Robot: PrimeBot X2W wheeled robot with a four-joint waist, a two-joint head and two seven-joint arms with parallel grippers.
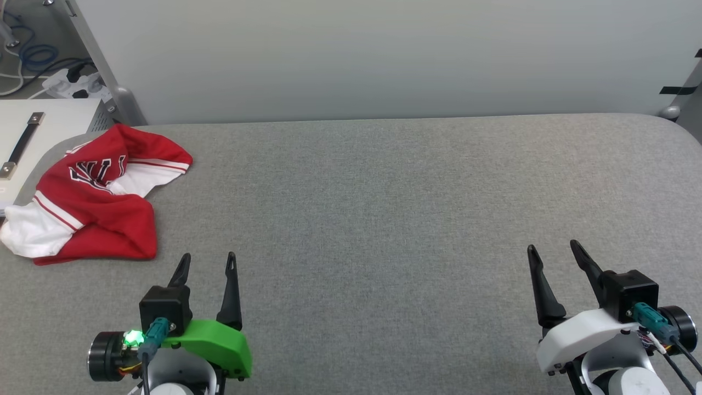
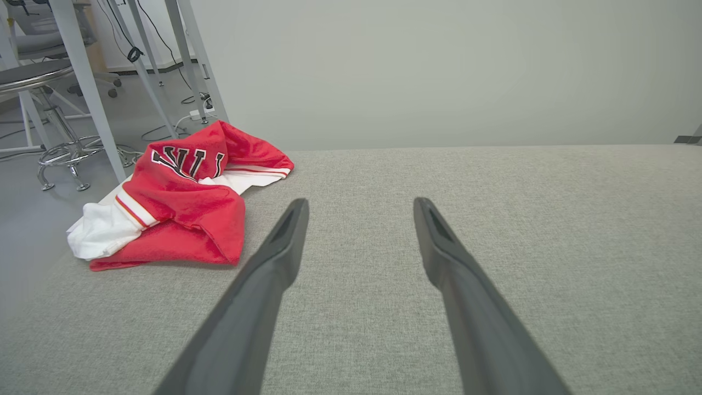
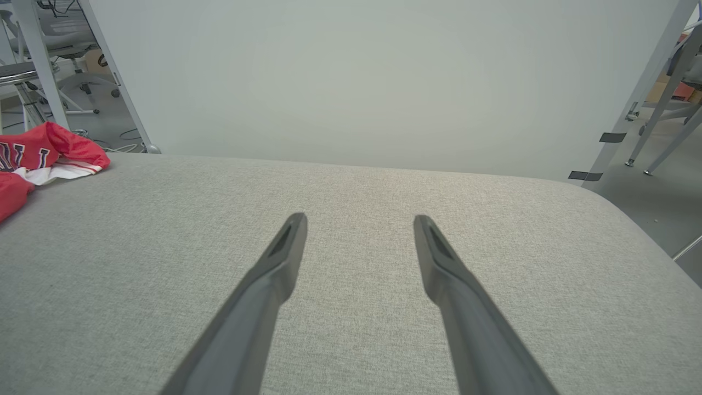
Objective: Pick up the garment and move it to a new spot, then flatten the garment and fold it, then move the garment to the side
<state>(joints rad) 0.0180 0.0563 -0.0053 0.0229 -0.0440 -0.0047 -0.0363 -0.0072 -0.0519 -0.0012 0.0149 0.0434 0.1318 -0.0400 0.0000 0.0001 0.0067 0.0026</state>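
1. The garment (image 1: 93, 203) is bunched on the desk (image 1: 384, 208) at 10 o'clock of the head view, against the desk's left edge.
2. The left tool (image 1: 208, 257) is held over the desk at 7 o'clock, with the garment at its 11 o'clock, near but apart.
3. The right tool (image 1: 553, 246) is held at 5 o'clock, well apart from the garment.
4. A wall panel (image 1: 384, 55) is set behind the desk at 12 o'clock.

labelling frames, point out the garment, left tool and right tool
garment (image 1: 109, 219), head view, on the red body fabric
left tool (image 1: 208, 255), head view, midway between its fingertips
right tool (image 1: 552, 244), head view, midway between its fingertips
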